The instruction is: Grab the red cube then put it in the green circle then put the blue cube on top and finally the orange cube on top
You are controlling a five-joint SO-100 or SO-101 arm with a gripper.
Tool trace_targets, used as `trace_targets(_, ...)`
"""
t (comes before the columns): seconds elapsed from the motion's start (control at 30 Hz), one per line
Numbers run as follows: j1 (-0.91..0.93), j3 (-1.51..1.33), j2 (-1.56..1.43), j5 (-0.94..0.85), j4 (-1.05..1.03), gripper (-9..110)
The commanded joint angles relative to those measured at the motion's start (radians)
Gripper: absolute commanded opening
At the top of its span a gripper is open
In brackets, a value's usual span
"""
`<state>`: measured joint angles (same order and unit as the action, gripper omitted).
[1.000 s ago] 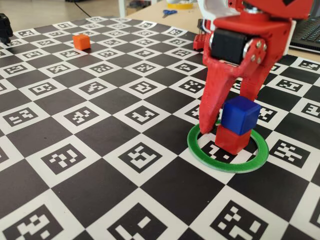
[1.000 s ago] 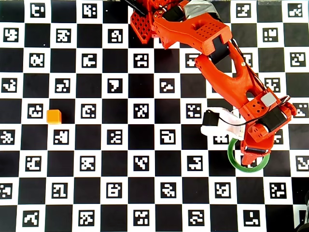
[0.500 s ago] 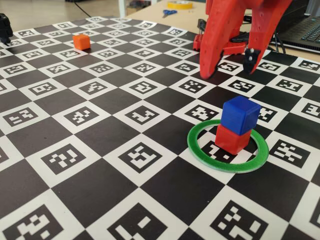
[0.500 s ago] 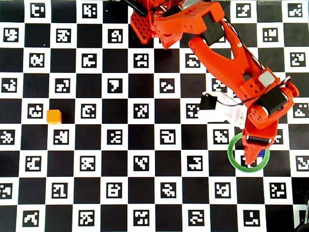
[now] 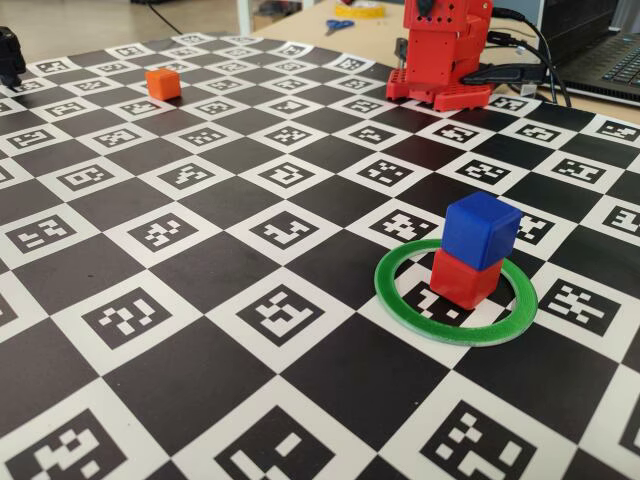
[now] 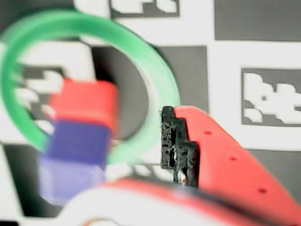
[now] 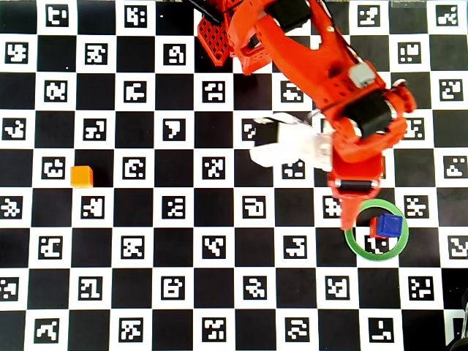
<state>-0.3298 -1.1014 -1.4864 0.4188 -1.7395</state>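
The blue cube [image 5: 480, 230] sits on the red cube [image 5: 462, 278] inside the green circle [image 5: 386, 288], slightly skewed. From above, the blue cube [image 7: 388, 226] hides most of the red cube [image 7: 372, 228] within the green circle [image 7: 355, 248]. The orange cube [image 5: 162, 83] rests alone at the far left, and shows as the orange cube [image 7: 81, 176] in the overhead view. My gripper [image 7: 352, 213] hovers above the ring's upper-left rim, open and empty. The blurred wrist view shows the red cube [image 6: 84, 106], blue cube [image 6: 77, 146], ring [image 6: 160, 70] and one finger [image 6: 188, 150].
The arm's red base [image 5: 440, 50] stands at the back of the chequered marker board [image 5: 200, 250], with cables and a laptop [image 5: 610, 60] to its right. Scissors [image 5: 340, 25] lie beyond the board. A white camera mount [image 7: 292, 146] juts from the wrist.
The gripper let go of the blue cube, rose and pulled back toward the base, leaving the fixed view. The blue-on-red stack stayed put.
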Motion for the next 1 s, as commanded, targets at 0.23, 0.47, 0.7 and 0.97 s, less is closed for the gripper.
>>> trace_targets(0.23, 0.383, -0.08, -0.169, -0.357, -0.1, 41)
trace_targets(0.47, 0.666, -0.176, -0.12, -0.704, -0.101, 47)
trace_targets(0.7, 0.896, -0.069, -0.081, -0.825, -0.074, 48)
trace_targets(0.97, 1.072, 0.117, 0.04, -0.928, -0.058, 44)
